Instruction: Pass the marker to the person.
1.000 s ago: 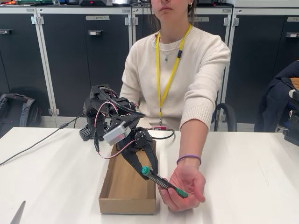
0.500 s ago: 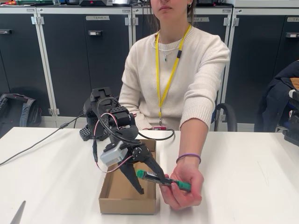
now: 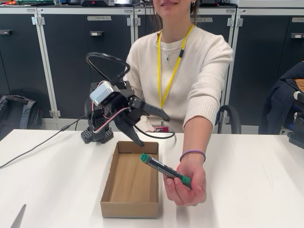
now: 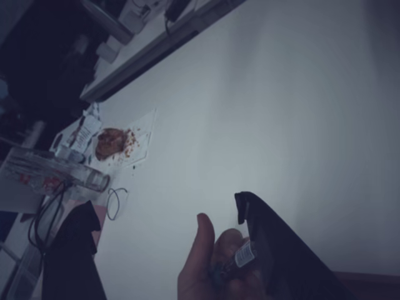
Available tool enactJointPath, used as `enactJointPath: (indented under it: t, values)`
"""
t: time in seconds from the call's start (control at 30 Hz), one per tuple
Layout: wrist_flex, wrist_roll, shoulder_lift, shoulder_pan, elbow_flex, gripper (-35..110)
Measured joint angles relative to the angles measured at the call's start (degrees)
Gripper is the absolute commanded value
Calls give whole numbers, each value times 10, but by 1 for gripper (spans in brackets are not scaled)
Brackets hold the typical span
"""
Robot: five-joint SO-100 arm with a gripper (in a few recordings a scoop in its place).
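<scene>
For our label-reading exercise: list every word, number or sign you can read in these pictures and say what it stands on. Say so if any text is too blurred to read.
None can be read for sure.
Cabinet door label: text too small to read.
Second cabinet label: also illegible.
The marker in the person's hand: its white label shows marks, too blurred to read.
Packet on the table: print unreadable.

Smooth plastic marker point(image 3: 165, 170) — glossy black barrel; matt brown cardboard box point(image 3: 130, 205) at its 9 o'clock; soft cream knit sweater point(image 3: 204, 66); smooth white table point(image 3: 247, 180).
</scene>
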Motion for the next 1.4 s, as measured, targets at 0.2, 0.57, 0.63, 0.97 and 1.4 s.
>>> enactJointPath:
  t: [0.2,0.57,0.63,0.97,1.4]
  values:
    - [-41,-33,95,62,129,47]
    - [-103,-75,163,149,345,47]
    - [-113,-75,165,146,351,47]
    - [-117,-75,165,145,357,47]
    - [-76,-65,165,139,355,47]
